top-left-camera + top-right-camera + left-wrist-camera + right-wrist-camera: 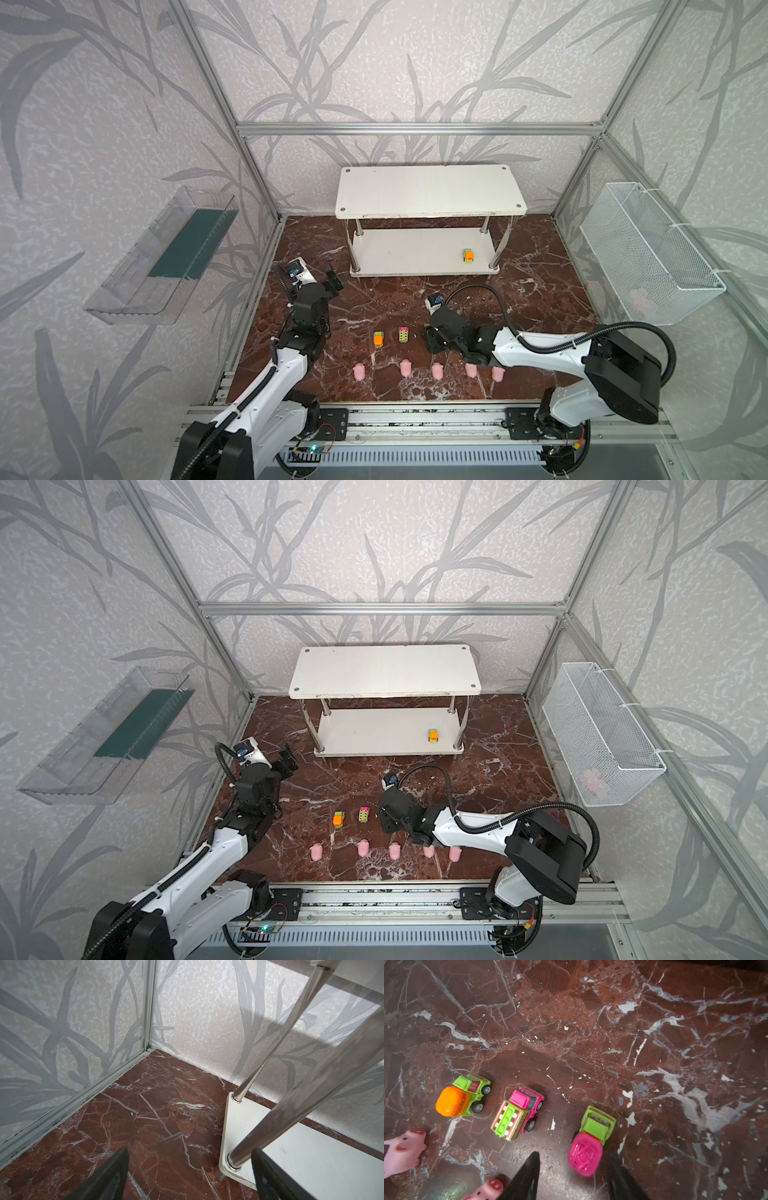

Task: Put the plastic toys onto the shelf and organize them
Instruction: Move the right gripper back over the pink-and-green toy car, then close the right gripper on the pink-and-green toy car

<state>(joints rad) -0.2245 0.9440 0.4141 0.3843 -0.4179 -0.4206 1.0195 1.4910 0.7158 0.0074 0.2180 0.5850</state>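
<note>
The white two-tier shelf stands at the back; one orange-and-green car sits on its lower tier, right side. On the marble floor are an orange-drum car and a pink truck. A green car with a pink drum lies with its drum between the fingertips of my open right gripper, untouched; both top views hide it. Several pink pigs line the front. My left gripper is open and empty by the shelf's left front post.
A clear plastic tray hangs on the left wall. A white wire mesh basket hangs on the right wall with something pink inside. Aluminium frame posts stand at the corners, and a rail runs along the front.
</note>
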